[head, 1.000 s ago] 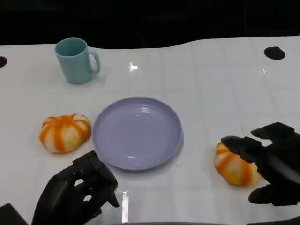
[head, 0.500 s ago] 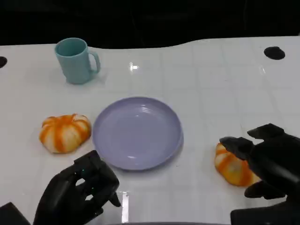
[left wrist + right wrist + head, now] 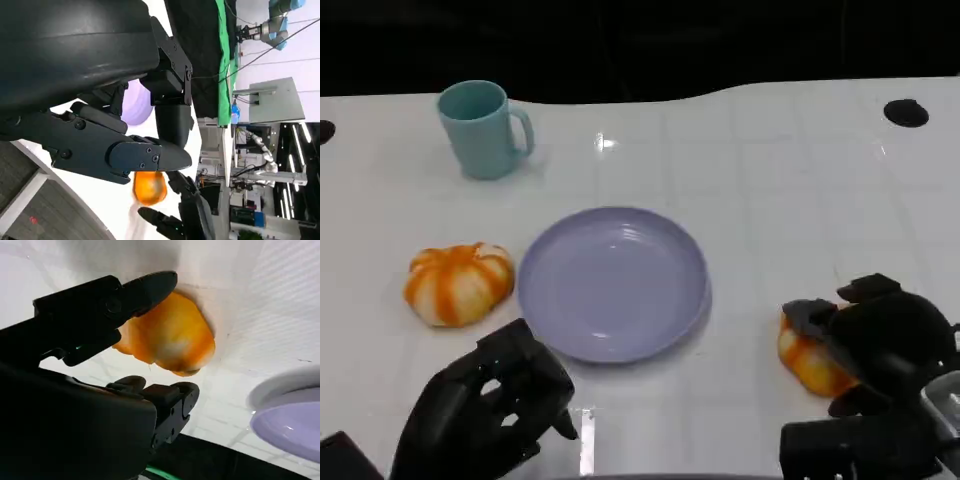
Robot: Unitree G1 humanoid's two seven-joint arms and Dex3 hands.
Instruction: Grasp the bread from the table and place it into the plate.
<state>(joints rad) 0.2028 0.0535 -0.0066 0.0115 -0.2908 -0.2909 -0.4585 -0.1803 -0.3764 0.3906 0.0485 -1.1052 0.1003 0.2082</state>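
Observation:
An orange-and-white striped bread (image 3: 806, 356) lies on the white table, right of the lavender plate (image 3: 612, 282). My right hand (image 3: 882, 342) reaches over this bread from the right and covers much of it. In the right wrist view one finger (image 3: 127, 294) lies along the bread (image 3: 172, 335) while the thumb side stays a little apart from it. The bread rests on the table. A second, similar bread (image 3: 458, 283) lies left of the plate. My left hand (image 3: 488, 408) hovers at the near edge with fingers curled in, holding nothing.
A teal mug (image 3: 483, 128) stands at the back left. A black round hole (image 3: 905, 113) marks the table at the far right. The plate's rim (image 3: 280, 390) is close beside the left bread. The dark table edge runs along the back.
My right hand has come lower and further over the right bread, hiding more of it. The left hand, both breads and the plate have stayed put.

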